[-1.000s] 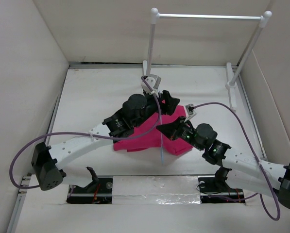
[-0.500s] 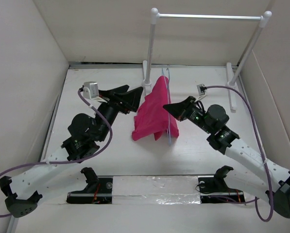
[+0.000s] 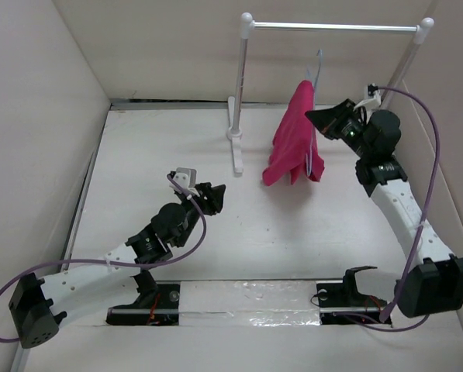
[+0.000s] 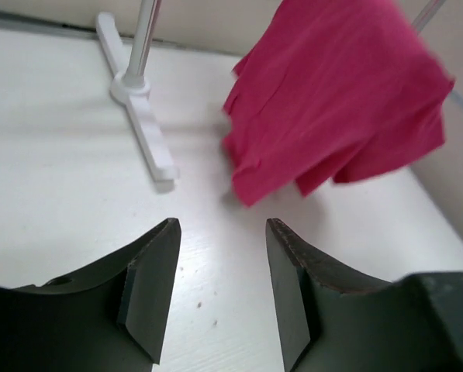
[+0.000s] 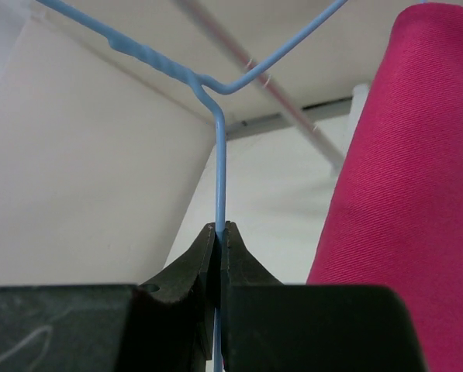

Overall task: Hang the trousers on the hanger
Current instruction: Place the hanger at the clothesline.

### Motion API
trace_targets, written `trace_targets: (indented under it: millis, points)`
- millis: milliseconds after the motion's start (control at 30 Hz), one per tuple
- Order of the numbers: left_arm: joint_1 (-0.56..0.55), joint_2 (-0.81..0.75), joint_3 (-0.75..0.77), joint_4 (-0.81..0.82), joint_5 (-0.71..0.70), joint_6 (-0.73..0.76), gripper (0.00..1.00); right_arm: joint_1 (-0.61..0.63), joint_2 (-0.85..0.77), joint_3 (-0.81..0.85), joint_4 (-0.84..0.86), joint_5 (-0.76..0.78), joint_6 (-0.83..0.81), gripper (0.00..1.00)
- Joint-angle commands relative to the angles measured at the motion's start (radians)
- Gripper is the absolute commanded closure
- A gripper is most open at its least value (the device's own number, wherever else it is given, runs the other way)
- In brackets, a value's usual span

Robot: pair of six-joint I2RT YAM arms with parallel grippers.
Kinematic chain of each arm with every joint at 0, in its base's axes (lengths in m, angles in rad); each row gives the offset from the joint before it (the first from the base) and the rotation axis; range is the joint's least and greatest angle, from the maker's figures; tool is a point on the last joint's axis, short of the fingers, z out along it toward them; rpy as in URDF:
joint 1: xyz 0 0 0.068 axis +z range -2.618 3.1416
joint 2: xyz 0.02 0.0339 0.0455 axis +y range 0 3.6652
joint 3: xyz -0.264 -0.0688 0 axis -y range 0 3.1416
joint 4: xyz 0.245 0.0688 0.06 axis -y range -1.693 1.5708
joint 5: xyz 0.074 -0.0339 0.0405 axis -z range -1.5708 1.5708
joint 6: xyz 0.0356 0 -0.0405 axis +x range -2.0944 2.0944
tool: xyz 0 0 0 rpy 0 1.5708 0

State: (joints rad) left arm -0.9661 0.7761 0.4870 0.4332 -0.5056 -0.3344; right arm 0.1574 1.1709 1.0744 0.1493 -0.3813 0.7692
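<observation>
The magenta-pink trousers (image 3: 293,136) hang folded over the thin pale blue wire hanger (image 3: 318,77), lifted in the air below the rack's silver bar. My right gripper (image 3: 316,118) is shut on the hanger's wire (image 5: 219,186), with the trousers (image 5: 409,194) right beside it. My left gripper (image 3: 217,195) is open and empty, well above the table left of the trousers. In the left wrist view the trousers (image 4: 340,93) hang ahead, above my open fingers (image 4: 150,287).
A white-poled rack with a silver bar (image 3: 332,27) stands at the back; its left foot (image 3: 235,147) lies on the table (image 3: 138,155), also seen in the left wrist view (image 4: 142,128). Box walls enclose the table on three sides.
My right gripper has lifted the hanger with the trousers up and to the right, toward the rack bar. My left gripper has drawn back toward the near left and lowered.
</observation>
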Motion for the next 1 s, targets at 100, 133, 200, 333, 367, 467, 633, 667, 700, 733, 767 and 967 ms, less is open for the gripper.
trace_targets:
  millis: [100, 133, 200, 333, 367, 467, 633, 667, 700, 733, 767, 967]
  points:
    - [0.004, -0.011, 0.012, 0.111, 0.013, 0.037, 0.56, -0.133, 0.136, 0.260, 0.095, -0.122, -0.064, 1.00]
    - [0.004, -0.002, 0.015, 0.105, 0.016, 0.034, 0.56, -0.145, 0.151, 0.307, 0.084, -0.125, -0.067, 1.00]
    - [0.004, 0.009, 0.035, 0.075, 0.024, 0.029, 0.56, -0.188, 0.183, 0.340, 0.072, -0.145, -0.070, 1.00]
    - [0.004, 0.023, 0.027, 0.091, 0.021, 0.031, 0.55, -0.264, 0.203, 0.381, 0.084, -0.171, -0.045, 1.00]
    - [0.004, 0.025, 0.036, 0.078, 0.019, 0.028, 0.55, -0.280, 0.210, 0.397, 0.088, -0.179, -0.036, 1.00]
    - [0.004, 0.028, 0.029, 0.090, 0.022, 0.024, 0.55, -0.338, 0.237, 0.415, 0.125, -0.231, 0.013, 1.00]
    - [0.004, 0.043, 0.036, 0.084, 0.024, 0.023, 0.54, -0.398, 0.308, 0.478, 0.139, -0.287, 0.048, 1.00]
    - [0.004, 0.046, 0.035, 0.090, 0.025, 0.024, 0.54, -0.407, 0.318, 0.492, 0.134, -0.289, 0.047, 1.00]
    - [0.004, 0.049, 0.036, 0.088, 0.022, 0.026, 0.54, -0.423, 0.328, 0.522, 0.121, -0.285, 0.047, 1.00]
    - [0.004, 0.055, 0.041, 0.081, 0.022, 0.025, 0.54, -0.423, 0.351, 0.539, 0.110, -0.283, 0.047, 1.00]
    - [0.004, 0.055, 0.047, 0.070, 0.024, 0.021, 0.54, -0.435, 0.363, 0.558, 0.096, -0.283, 0.045, 1.00]
    - [0.004, 0.054, 0.045, 0.070, 0.013, 0.024, 0.53, -0.492, 0.464, 0.686, 0.026, -0.297, 0.061, 1.00]
